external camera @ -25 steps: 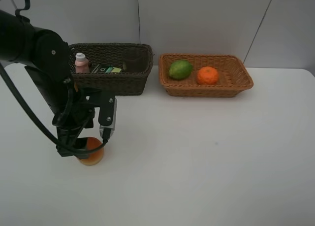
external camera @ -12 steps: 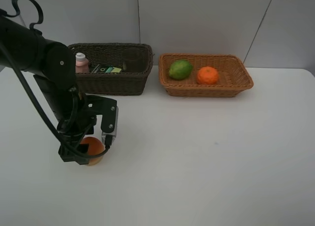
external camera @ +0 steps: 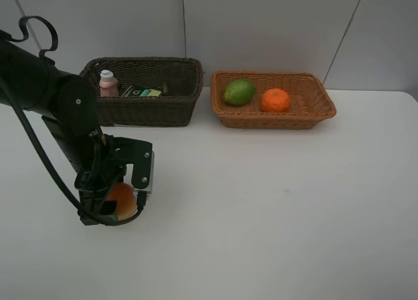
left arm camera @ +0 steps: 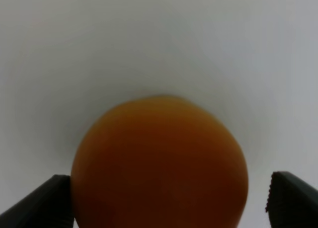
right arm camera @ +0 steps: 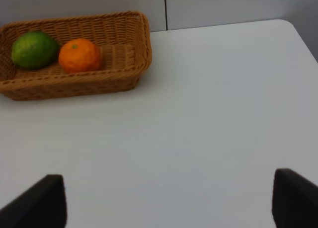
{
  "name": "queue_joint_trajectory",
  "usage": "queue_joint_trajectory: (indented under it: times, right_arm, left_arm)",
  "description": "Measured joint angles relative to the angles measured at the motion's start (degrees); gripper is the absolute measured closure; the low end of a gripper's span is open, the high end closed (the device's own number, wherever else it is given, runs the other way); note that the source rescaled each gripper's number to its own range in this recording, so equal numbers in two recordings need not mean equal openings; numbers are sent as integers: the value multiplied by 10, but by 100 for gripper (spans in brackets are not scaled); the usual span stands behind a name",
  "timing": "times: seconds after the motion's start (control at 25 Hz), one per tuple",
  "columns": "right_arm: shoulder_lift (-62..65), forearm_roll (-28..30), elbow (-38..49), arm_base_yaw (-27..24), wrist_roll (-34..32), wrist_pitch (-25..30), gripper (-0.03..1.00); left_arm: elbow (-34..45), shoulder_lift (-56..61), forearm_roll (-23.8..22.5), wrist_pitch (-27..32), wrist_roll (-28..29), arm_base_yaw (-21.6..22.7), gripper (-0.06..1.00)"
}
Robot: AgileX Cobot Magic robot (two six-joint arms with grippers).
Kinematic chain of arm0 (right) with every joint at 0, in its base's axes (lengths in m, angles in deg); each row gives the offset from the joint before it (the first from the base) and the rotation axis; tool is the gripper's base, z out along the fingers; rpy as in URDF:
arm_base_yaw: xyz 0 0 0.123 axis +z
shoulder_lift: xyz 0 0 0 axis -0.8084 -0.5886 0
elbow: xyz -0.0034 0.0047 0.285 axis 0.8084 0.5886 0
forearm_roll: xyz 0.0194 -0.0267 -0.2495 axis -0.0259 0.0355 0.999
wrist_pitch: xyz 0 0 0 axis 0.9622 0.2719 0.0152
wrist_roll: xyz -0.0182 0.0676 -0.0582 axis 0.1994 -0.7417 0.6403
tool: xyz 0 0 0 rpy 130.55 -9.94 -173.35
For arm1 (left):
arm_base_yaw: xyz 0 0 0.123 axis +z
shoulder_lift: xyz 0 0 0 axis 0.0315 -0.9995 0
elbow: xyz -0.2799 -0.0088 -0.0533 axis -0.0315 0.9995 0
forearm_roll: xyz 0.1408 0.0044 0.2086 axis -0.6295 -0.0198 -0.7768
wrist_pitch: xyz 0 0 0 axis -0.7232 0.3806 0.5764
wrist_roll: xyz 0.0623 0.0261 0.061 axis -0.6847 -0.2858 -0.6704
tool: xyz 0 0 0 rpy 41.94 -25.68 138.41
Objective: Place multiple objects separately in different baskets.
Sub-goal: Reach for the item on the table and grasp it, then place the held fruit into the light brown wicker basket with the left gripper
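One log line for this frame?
left gripper: open, around red-orange fruit on table | right gripper: open, idle

Your left arm (external camera: 55, 110) reaches in from the left edge of the high view and bends down toward the table, its wrist pointing nearly straight down. Your left gripper (external camera: 121, 205) sits low with its jaws spread wide, one fingertip (left arm camera: 42, 203) on each side of the wrist view. Your right gripper (right arm camera: 166, 200) is out of the high view; its wrist camera shows both fingertips (right arm camera: 293, 198) set apart, nothing between them.
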Motion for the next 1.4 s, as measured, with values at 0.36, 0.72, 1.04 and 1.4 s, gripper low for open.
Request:
queue_joint_trajectory:
  times: [0.36,0.72,1.04,1.4]
  right_arm:
    - [0,0,0,0,0,0,30]
    - [0,0,0,0,0,0,30]
    - [0,0,0,0,0,0,30]
    - [0,0,0,0,0,0,30]
  left_arm:
    - [6,0,0,-21,0,1,-5]
    - [6,0,0,-26,0,1,20]
    - [6,0,0,-26,7,1,20]
    - [6,0,0,-26,9,1,20]
